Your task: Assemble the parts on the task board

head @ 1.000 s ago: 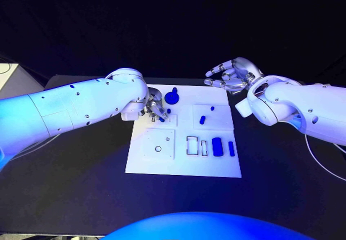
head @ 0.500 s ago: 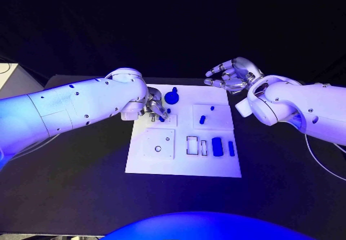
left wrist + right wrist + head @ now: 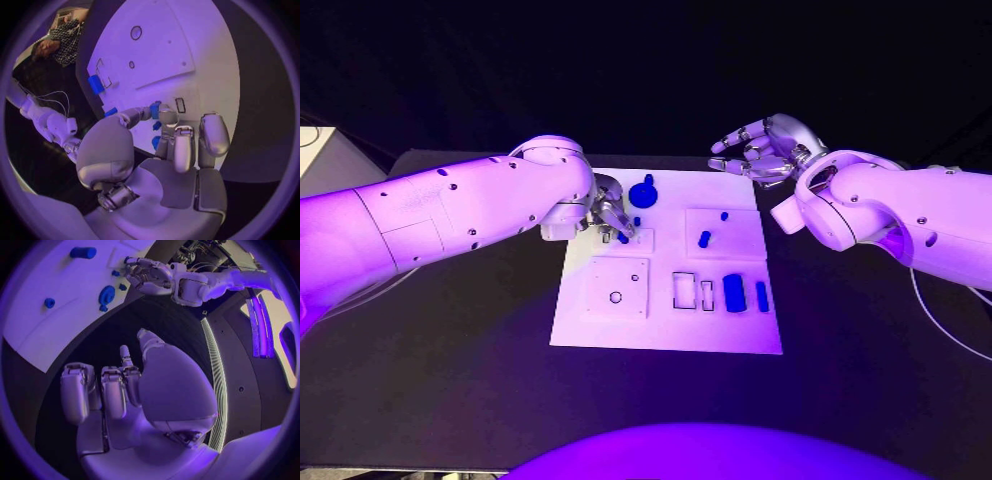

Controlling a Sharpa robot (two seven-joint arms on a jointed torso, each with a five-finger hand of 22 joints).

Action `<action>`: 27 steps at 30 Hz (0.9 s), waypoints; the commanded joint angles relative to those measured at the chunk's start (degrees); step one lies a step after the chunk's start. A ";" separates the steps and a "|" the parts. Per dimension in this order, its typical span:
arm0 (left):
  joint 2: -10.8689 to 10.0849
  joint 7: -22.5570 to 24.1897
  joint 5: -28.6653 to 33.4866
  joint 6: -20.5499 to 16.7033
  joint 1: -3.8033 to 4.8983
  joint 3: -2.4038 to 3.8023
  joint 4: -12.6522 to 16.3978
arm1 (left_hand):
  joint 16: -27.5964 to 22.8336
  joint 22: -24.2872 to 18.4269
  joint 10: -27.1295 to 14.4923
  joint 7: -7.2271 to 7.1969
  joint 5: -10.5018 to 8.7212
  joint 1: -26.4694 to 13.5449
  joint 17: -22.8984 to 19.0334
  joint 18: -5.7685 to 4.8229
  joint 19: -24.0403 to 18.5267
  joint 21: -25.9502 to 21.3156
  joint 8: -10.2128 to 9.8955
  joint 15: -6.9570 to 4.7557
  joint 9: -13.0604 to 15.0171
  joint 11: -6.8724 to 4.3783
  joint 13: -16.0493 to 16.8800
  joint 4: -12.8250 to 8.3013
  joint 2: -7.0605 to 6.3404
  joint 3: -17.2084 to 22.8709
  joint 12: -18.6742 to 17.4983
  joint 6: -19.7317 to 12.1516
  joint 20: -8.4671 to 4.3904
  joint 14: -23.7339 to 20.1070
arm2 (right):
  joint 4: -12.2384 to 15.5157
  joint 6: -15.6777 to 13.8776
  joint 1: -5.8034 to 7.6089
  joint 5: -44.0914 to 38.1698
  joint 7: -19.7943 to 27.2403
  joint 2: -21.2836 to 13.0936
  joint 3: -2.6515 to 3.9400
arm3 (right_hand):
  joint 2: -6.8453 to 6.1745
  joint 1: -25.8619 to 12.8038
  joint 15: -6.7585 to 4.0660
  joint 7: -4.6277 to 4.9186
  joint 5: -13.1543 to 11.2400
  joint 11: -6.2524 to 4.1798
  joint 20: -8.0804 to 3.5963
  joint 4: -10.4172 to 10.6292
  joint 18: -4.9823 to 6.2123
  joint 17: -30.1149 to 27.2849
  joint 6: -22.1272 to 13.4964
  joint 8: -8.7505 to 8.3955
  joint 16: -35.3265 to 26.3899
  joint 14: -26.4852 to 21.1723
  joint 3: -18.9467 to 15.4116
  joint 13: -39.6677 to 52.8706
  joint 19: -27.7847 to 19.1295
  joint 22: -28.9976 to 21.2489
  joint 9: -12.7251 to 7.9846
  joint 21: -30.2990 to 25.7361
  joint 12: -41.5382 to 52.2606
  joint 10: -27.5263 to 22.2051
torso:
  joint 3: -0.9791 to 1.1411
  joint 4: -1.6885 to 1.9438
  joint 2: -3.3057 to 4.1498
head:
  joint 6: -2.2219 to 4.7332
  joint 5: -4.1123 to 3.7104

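Working my left silver hand [image 3: 607, 217] low at the white plastic task board's [image 3: 668, 335] far left corner, fingers pinching a small blue peg [image 3: 155, 110] for seating, I judge; my right silver hand [image 3: 759, 150] hovers beyond the board, fingers loosely apart, holding nothing.

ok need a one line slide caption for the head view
Left hand works a small blue part at the task board's far left corner; right hand hovers open beyond it.

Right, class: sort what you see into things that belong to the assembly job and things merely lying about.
Job:
white task board
small blue parts, such as the round knobbed piece
left hand, at a small blue part

Lying about:
black table
white box at the table's edge
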 commanded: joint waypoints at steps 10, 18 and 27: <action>-0.03 -0.81 -0.56 1.67 -0.81 -0.61 -0.40 | 0.24 -0.15 0.05 -0.08 -0.45 -0.78 14.77 -0.63 0.23 -0.38 -0.26 -0.42 0.00 -0.21 -0.17 0.30 -0.20 -0.84 0.15 0.42 0.00 5.95 | 0.15 0.54 -0.01 -0.39 0.08 -0.12 0.02 | -0.03 -0.72 0.27 -0.05 0.01 0.25 0.18 -0.03 0.80 12.26 -0.42 0.21 -0.32 5.14 0.37 11.56 2.70 8.66 -0.08 -0.29 -0.26 2.13 | -0.04 -0.02 0.00 | -0.04 -0.04; -0.03 -0.80 0.16 1.82 -0.81 -0.60 -0.28 | 0.22 -0.22 -0.59 0.25 0.44 5.27 14.75 -0.61 0.22 -0.47 -0.07 -0.46 0.59 -0.17 -0.77 -4.59 0.71 7.23 -0.28 -0.64 -0.10 5.95 | 0.15 0.76 -0.01 -0.39 0.01 -0.11 0.02 | -0.03 -0.72 0.27 -0.05 0.01 0.25 0.18 -0.03 0.80 12.26 -0.42 0.21 -0.32 5.14 0.37 11.56 2.70 8.66 -0.08 -0.29 -0.26 2.13 | -0.03 0.02 -0.01 | -0.16 -0.03; -0.07 -0.79 -0.80 2.61 -0.82 -0.60 0.24 | 0.23 -0.02 -0.58 0.44 0.33 5.92 14.76 -0.64 0.28 -0.35 0.12 -0.33 0.77 -0.02 -0.87 -5.55 0.95 8.91 -0.28 -0.57 0.01 5.95 | 0.14 0.96 -0.01 -0.39 0.00 -0.12 0.02 | -0.03 -0.72 0.27 -0.05 0.01 0.25 0.18 -0.03 0.80 12.26 -0.42 0.21 -0.32 5.14 0.37 11.56 2.70 8.66 -0.08 -0.29 -0.26 2.13 | -0.05 0.01 -0.02 | -0.35 -0.09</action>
